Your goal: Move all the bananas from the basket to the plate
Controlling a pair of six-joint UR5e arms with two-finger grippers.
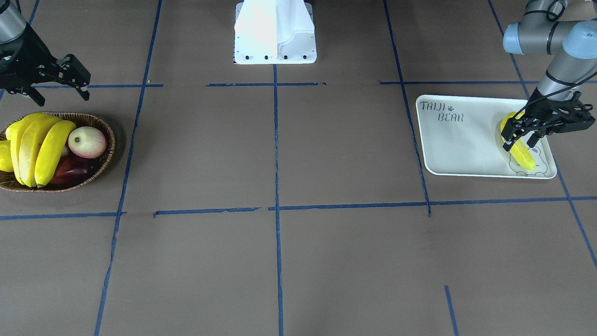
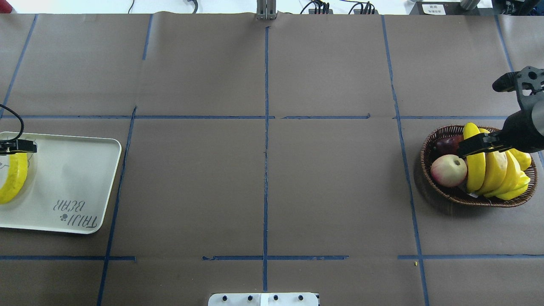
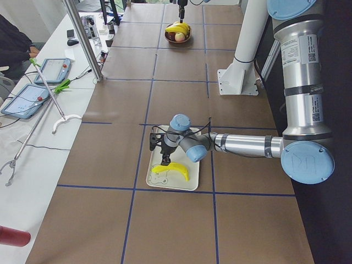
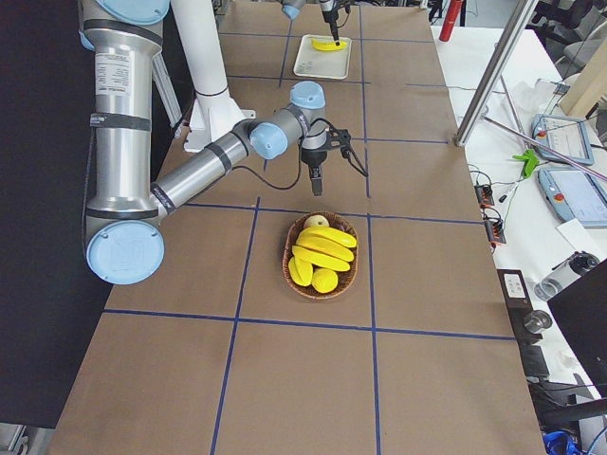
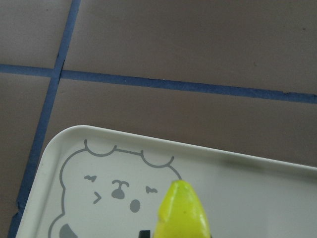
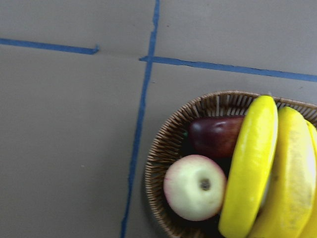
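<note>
The white plate [image 1: 461, 144] lies at the table's end on my left. One yellow banana [image 1: 518, 148] lies across its bear drawing. My left gripper [image 1: 522, 134] is opening at this banana near one end; the left wrist view shows the banana's tip [image 5: 181, 208] over the plate [image 5: 257, 198]. The wicker basket [image 1: 108, 156] at the other end holds three bananas [image 1: 42, 149] side by side. My right gripper [image 1: 63, 97] is open and empty, above the basket's near rim. In the overhead view the basket [image 2: 426, 170] and its bananas [image 2: 488, 168] show under that gripper [image 2: 478, 118].
The basket also holds a pale pink apple [image 1: 87, 142], a dark red fruit [image 1: 70, 171] and a stubby yellow fruit [image 1: 4, 157]. The white robot base [image 1: 275, 37] stands at the middle back. Blue tape lines cross the brown table.
</note>
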